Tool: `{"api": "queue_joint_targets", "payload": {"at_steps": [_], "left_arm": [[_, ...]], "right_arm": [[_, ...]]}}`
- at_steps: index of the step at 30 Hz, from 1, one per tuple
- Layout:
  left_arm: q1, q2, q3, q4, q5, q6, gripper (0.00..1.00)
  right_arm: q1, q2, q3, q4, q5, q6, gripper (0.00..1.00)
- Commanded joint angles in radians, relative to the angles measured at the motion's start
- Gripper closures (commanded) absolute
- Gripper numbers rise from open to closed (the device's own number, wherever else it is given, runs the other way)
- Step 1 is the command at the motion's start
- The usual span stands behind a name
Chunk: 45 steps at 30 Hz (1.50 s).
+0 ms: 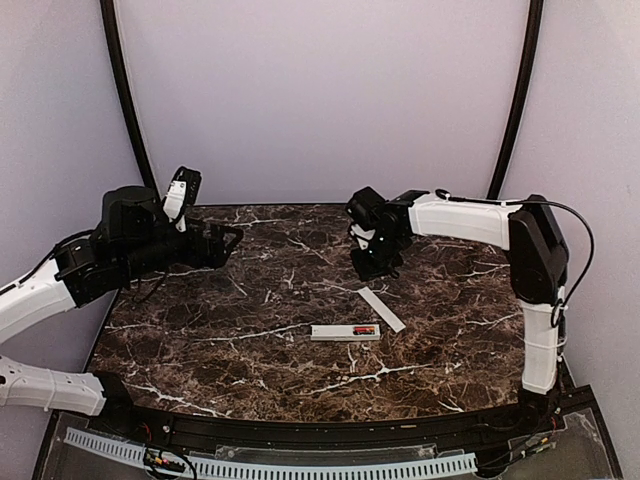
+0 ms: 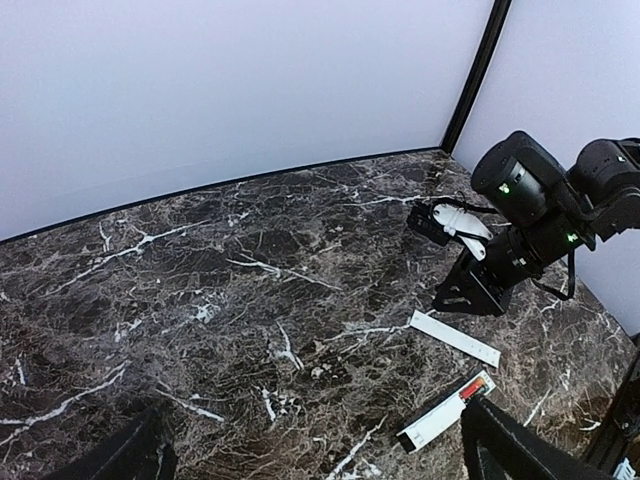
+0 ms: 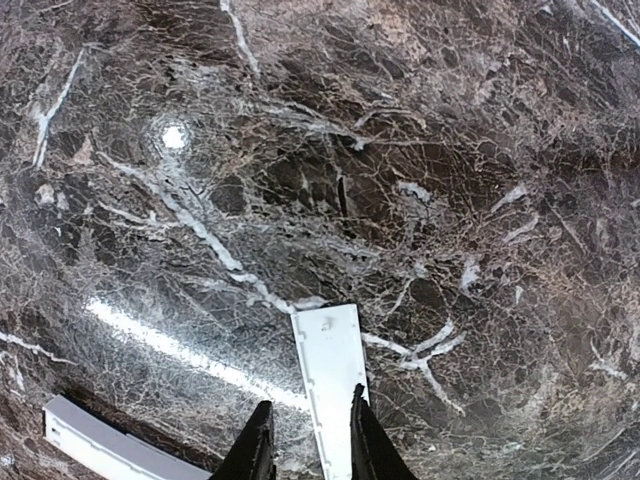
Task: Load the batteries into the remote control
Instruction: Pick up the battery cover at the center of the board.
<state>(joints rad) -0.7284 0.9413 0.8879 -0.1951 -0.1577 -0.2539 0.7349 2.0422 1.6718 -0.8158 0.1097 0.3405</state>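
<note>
Remote [image 1: 338, 333] at table centre, battery [image 1: 365, 329] in its 3 o'clock end, cover [image 1: 381, 309] at 1 o'clock. Right gripper [image 3: 311, 400] narrow, empty, over the cover's far end — a slip could skid it into the remote. Left gripper [image 1: 230, 243] wide — 9 o'clock.

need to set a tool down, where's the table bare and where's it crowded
Bare marble: everything left of the remote control, and the band between it and the near table edge. Crowded centre-right: the cover strip lies close by the remote, by the right jaws.
</note>
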Motion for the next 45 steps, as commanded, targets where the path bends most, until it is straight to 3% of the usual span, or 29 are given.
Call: {"api": "queue_joint_targets", "payload": {"at_steps": [1, 7, 17, 23, 28, 45], "left_arm": [[0.025, 0.07, 0.064, 0.068, -0.045, 0.018, 0.01], [0.16, 0.236, 0.11, 0.226, 0.069, -0.026, 0.01], [0.32, 0.41, 0.123, 0.298, 0.195, -0.053, 0.01], [0.337, 0.42, 0.117, 0.302, 0.197, -0.034, 0.01], [0.341, 0.416, 0.119, 0.292, 0.198, -0.033, 0.01], [0.346, 0.411, 0.119, 0.288, 0.213, -0.036, 0.01]], "right_arm": [[-0.022, 0.029, 0.029, 0.002, -0.042, -0.062, 0.75], [-0.039, 0.068, 0.045, 0.021, -0.075, -0.124, 0.82], [-0.05, 0.129, 0.081, 0.006, -0.1, -0.155, 0.81], [-0.046, 0.137, 0.068, 0.022, -0.079, -0.143, 0.8], [-0.047, 0.162, 0.068, 0.018, -0.066, -0.144, 0.89], [-0.046, 0.196, 0.034, 0.033, -0.074, -0.138, 0.91]]}}
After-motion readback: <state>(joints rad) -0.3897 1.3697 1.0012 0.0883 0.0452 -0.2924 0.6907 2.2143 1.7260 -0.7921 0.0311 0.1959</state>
